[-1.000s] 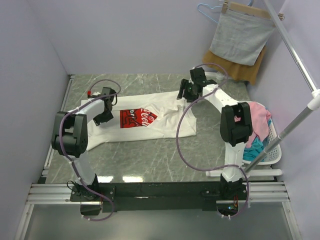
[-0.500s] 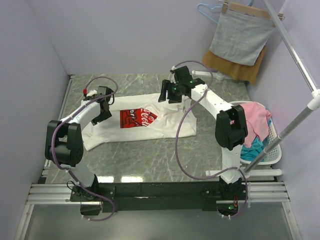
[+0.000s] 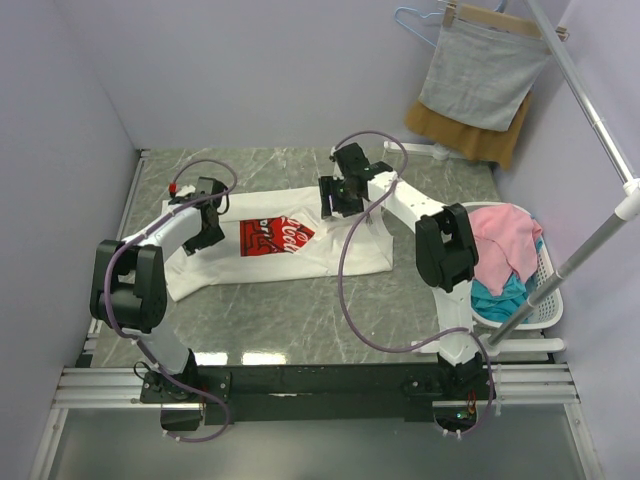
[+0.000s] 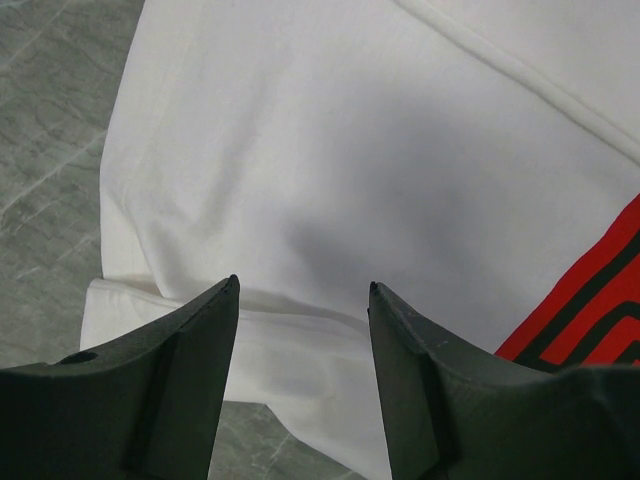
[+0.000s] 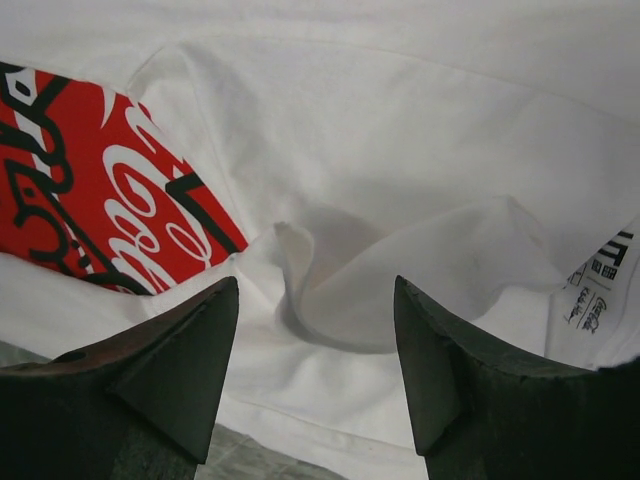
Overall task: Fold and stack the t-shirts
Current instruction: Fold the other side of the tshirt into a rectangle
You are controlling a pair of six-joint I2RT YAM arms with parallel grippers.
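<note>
A white t-shirt (image 3: pixel 320 255) with a red square print (image 3: pixel 275 236) lies partly folded on the grey marble table (image 3: pixel 300 320). My left gripper (image 3: pixel 205 232) is open over the shirt's left part; in the left wrist view (image 4: pixel 302 290) plain white cloth (image 4: pixel 350 180) and a corner of the red print (image 4: pixel 590 320) lie below the jaws. My right gripper (image 3: pixel 336 200) is open over the shirt's upper right part; in the right wrist view (image 5: pixel 315 290) a raised fold of white cloth (image 5: pixel 400 270) lies between the jaws, beside the red print (image 5: pixel 110 210).
A white basket (image 3: pixel 535 295) with pink and teal clothes stands at the right. A grey cloth (image 3: pixel 483 75) and a mustard-brown cloth (image 3: pixel 470 135) hang on a hanger at the back right. A slanted metal pole (image 3: pixel 590 110) crosses the right side. Purple walls surround the table.
My right gripper has moved left from the shirt's far right corner to above its upper right part. My left gripper shifted slightly up and left over the shirt's left part.
</note>
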